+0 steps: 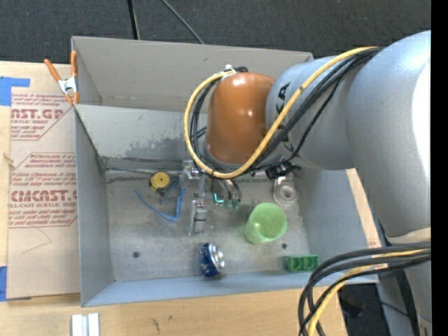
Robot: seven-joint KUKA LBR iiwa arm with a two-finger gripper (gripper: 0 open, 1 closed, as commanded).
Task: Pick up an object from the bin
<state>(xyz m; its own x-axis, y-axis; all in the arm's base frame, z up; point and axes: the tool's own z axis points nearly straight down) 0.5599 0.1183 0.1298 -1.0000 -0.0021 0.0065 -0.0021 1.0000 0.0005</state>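
gripper [199, 215] hangs mid bin [94, 208], beside a blue wire [166, 208]; spread or closed, cannot tell. likely light, floppy: pinch its middle.

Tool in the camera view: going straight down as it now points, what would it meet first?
Probably the bare bin floor: the tool points down at a free patch between the blue wire loop and the green cup. Depth is unclear, so it may graze the loop.

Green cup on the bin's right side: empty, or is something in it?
Looks empty: the green cup has its mouth turned toward the camera, and only plain green inside shows.
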